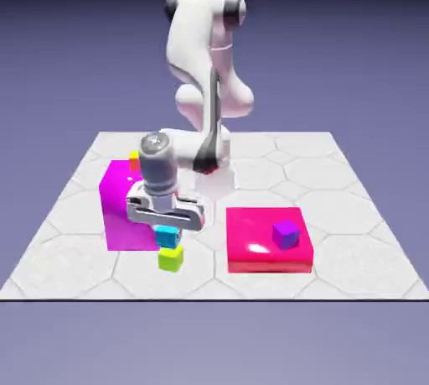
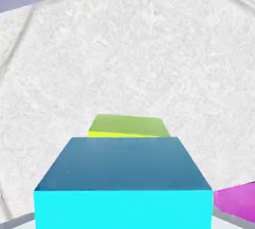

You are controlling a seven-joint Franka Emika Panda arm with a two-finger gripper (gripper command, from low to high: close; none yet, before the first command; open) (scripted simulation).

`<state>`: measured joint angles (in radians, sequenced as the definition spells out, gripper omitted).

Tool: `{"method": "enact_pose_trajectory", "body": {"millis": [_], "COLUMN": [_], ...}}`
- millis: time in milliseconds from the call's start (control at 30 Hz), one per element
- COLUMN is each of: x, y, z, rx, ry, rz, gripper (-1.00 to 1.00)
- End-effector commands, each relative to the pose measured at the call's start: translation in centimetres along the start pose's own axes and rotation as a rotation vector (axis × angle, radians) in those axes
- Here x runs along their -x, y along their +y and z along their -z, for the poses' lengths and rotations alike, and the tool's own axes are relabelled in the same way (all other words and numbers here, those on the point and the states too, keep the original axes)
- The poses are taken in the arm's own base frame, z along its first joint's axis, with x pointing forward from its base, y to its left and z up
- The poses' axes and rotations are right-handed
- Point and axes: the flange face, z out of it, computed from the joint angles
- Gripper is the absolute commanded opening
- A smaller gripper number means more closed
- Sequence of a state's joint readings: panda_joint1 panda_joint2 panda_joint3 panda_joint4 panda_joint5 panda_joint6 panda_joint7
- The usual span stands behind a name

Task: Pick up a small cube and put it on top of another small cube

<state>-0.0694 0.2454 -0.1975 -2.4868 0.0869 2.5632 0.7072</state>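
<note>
Near the surface's (image 1: 352,199) front edge, the small plain cyan cube (image 1: 167,236) is held in the gripper (image 1: 167,231), just above the small plain lime cube (image 1: 171,259). Lifting is judged done; lowering and release remain.

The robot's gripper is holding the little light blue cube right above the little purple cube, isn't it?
Not quite. The gripper does hold the small light blue cube, but the cube right under it is the small lime green cube, as the exterior view shows. The small purple cube sits apart, on the flat pink block toward that view's right.
</note>
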Motion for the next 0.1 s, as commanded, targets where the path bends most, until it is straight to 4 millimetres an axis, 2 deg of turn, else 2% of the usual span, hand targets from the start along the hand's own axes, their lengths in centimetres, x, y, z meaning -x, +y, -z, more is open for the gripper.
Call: {"method": "enact_pose_trajectory", "body": {"millis": [0,67], "x": [0.0,0.0], "y": [0.0,0.0], "z": [0.0,3.1], "rx": [0.0,-0.001], "ry": [0.0,-0.001], "rz": [0.0,0.001], "gripper": [1.0,1.0]}}
